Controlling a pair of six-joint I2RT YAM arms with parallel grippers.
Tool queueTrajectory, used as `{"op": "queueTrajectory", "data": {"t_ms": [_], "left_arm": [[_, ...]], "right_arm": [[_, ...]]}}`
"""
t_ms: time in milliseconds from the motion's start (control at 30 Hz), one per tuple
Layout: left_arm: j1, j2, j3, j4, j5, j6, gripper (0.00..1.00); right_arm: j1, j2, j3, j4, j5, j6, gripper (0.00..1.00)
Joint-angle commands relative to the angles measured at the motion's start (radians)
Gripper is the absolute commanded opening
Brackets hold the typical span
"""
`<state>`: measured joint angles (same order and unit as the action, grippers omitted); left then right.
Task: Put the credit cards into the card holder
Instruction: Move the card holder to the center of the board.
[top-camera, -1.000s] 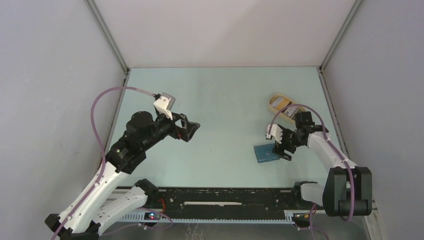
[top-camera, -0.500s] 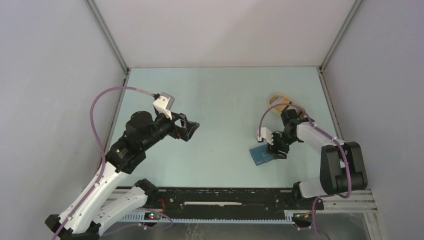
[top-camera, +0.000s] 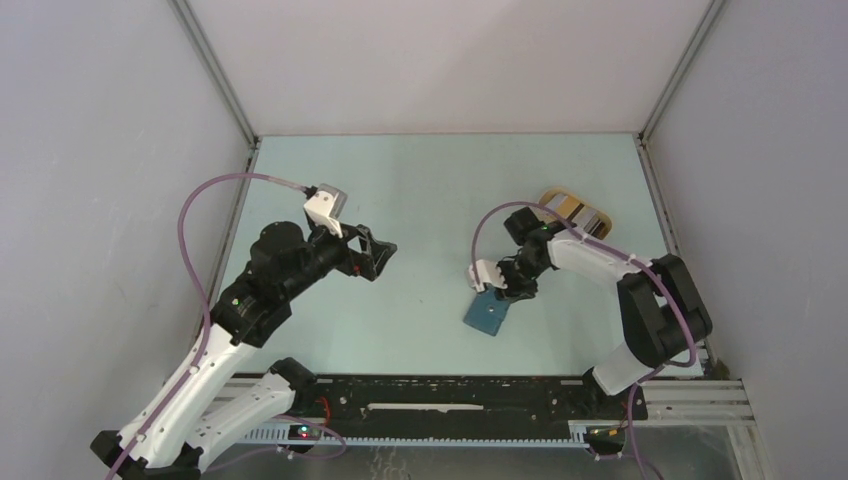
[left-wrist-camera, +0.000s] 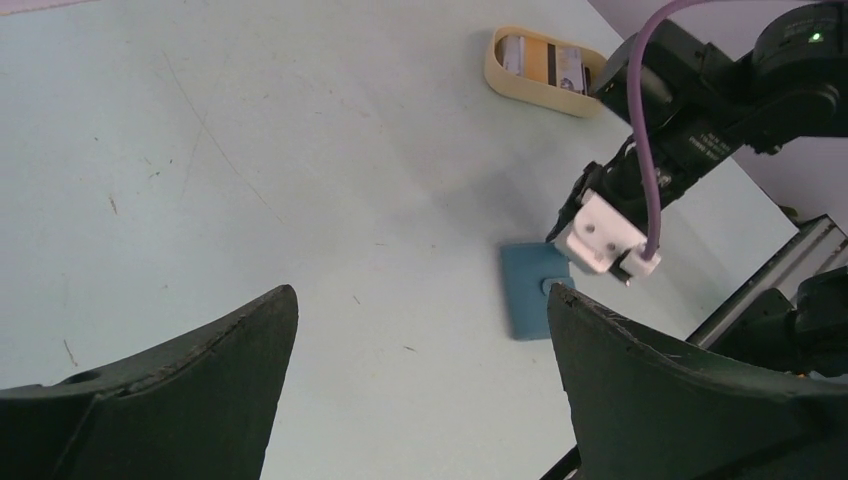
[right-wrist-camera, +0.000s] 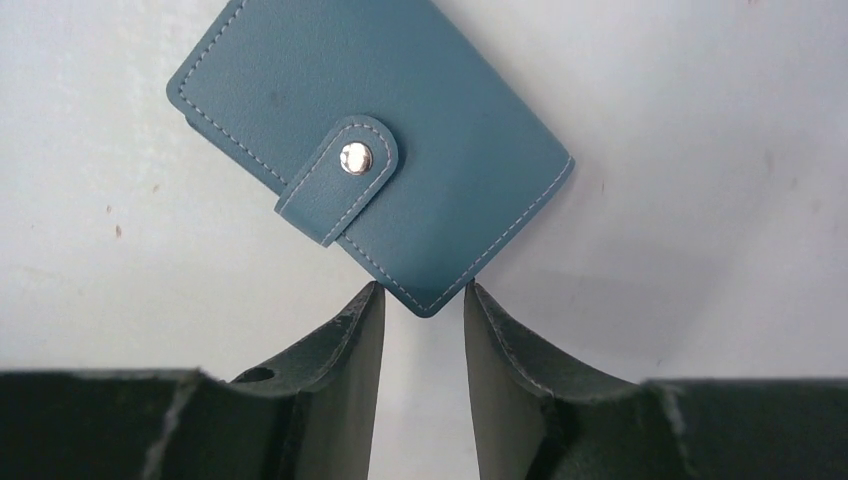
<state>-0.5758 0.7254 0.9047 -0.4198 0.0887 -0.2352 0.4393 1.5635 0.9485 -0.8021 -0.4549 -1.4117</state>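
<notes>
The card holder (top-camera: 487, 317) (left-wrist-camera: 530, 290) is a teal-blue wallet lying flat on the table, folded, its snap tab fastened (right-wrist-camera: 370, 150). My right gripper (top-camera: 503, 295) (right-wrist-camera: 422, 288) stands at its back right corner. The jaws are narrowed but still apart, and the corner sits between the two fingertips, touching both. The credit cards (left-wrist-camera: 545, 58) (top-camera: 577, 210) lie in a tan oval tray behind the right arm. My left gripper (top-camera: 385, 250) (left-wrist-camera: 422, 293) hangs wide open over bare table to the left, holding nothing.
The tan tray (left-wrist-camera: 530, 92) (top-camera: 546, 199) sits at the back right, partly hidden by the right forearm. Grey walls close in the table on three sides. A purple cable loops over each arm.
My right gripper has swept left toward the table's middle, and its jaws have narrowed. The card holder has slid left with it and turned. The left arm has stayed still.
</notes>
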Motion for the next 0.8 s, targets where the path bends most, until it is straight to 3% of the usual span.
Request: {"op": "queueTrajectory", "data": {"t_ms": [0, 133, 467, 767], "left_arm": [[0.014, -0.012, -0.019, 0.035, -0.01, 0.012, 1.0], [0.02, -0.003, -0.024, 0.036, -0.006, 0.0, 1.0], [0.034, -0.01, -0.059, 0.04, 0.0, -0.048, 1.0], [0.034, -0.089, -0.213, 0.186, 0.082, -0.242, 1.0]], "right_arm": [[0.118, 0.041, 0.062, 0.042, 0.047, 0.028, 0.43], [0.182, 0.025, 0.079, 0.094, 0.077, 0.118, 0.5], [0.129, -0.242, -0.016, 0.1, 0.015, 0.264, 0.73], [0.066, -0.515, -0.068, 0.009, -0.201, 0.404, 0.85]]}}
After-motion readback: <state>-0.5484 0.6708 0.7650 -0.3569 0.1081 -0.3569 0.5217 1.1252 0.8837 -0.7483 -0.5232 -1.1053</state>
